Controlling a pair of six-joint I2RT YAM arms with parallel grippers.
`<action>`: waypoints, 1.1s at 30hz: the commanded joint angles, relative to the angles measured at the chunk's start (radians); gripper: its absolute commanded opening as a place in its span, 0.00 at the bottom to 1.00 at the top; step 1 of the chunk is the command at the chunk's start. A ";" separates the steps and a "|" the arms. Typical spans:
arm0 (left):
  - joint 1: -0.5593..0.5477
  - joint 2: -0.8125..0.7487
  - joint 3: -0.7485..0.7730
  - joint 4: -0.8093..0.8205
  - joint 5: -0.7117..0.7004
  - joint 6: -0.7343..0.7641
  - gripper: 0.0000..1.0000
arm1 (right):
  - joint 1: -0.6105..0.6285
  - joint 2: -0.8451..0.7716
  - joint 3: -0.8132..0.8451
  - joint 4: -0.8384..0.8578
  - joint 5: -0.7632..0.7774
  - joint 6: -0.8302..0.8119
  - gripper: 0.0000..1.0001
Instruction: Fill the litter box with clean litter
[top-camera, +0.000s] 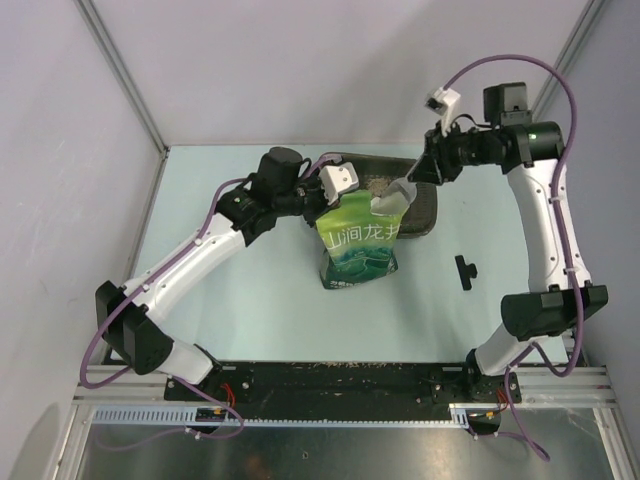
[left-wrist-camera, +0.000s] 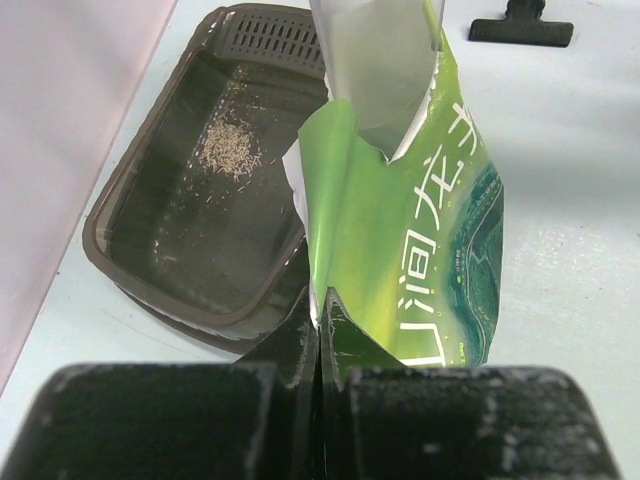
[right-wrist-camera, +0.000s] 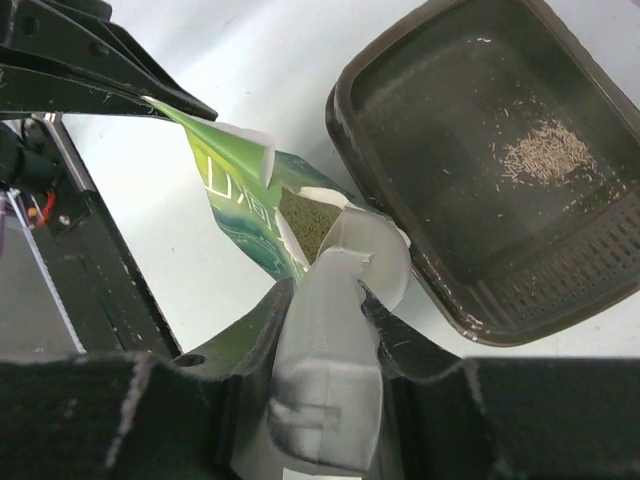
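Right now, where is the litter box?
In the top view the litter box lies at the far middle of the table, just behind the green bag and slightly to its right; the black clip lies nearer, further right.

Table (top-camera: 250, 300): litter box (top-camera: 426, 212), pouch (top-camera: 360, 252), clip (top-camera: 465, 270)

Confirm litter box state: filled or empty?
Nearly empty. The litter box holds only a small patch of clean litter near its grated end; the rest of its floor is bare.
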 joint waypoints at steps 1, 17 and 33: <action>0.010 -0.067 0.002 0.097 0.048 -0.007 0.00 | 0.088 0.030 0.006 -0.011 0.154 -0.064 0.00; -0.005 -0.108 -0.044 0.143 0.106 -0.121 0.00 | 0.365 -0.069 -0.402 0.355 0.660 0.429 0.00; -0.014 -0.105 -0.078 0.170 0.134 -0.245 0.00 | 0.349 -0.053 -0.714 0.599 0.412 0.706 0.00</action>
